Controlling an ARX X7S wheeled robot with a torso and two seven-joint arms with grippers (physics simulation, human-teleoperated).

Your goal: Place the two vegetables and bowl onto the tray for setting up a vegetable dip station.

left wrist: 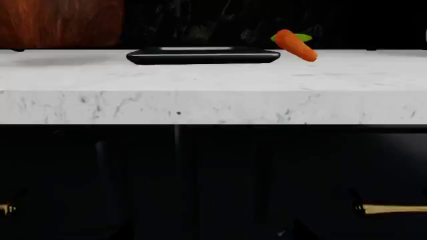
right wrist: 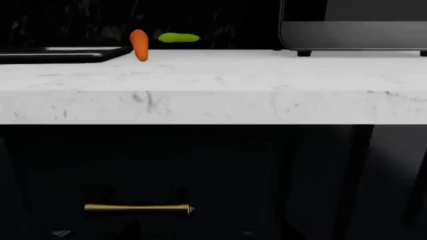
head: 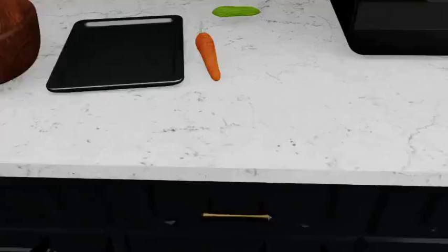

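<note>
Carrot: we saw the orange carrot (head: 208,55) lying flat on the white marble counter (head: 280,126), just beside the tray's right long edge and apart from it, its green stem tip toward the back wall and its thin end toward us.
Cucumber: the light-green cucumber (head: 236,11) lay crosswise on the counter behind the carrot's stem end, near it but not touching.
Tray: the black tray (head: 119,52) sat flat on the counter with nothing on it, its shiny strip along the far short edge.
Bowl: we saw only part of the dark reddish-brown wooden bowl (head: 16,39) at the head view's left edge, standing on the counter left of the tray and close to its near left corner.
Left wrist view: from low in front of the counter we saw the tray (left wrist: 202,55) edge-on, the carrot (left wrist: 295,45) beside it, and a slice of the bowl (left wrist: 60,22) behind.
Right wrist view: the carrot (right wrist: 139,44), the cucumber (right wrist: 178,37) and the base of a black appliance (right wrist: 353,30) showed above the counter edge.
Appliance: the black appliance (head: 395,26) stood at the counter's far right, well apart from the vegetables.
Cabinet: dark cabinet fronts with a brass handle (head: 236,216) ran under the counter.
Grippers: neither gripper appeared in any view, so we could not tell whether either was released or clenched.
</note>
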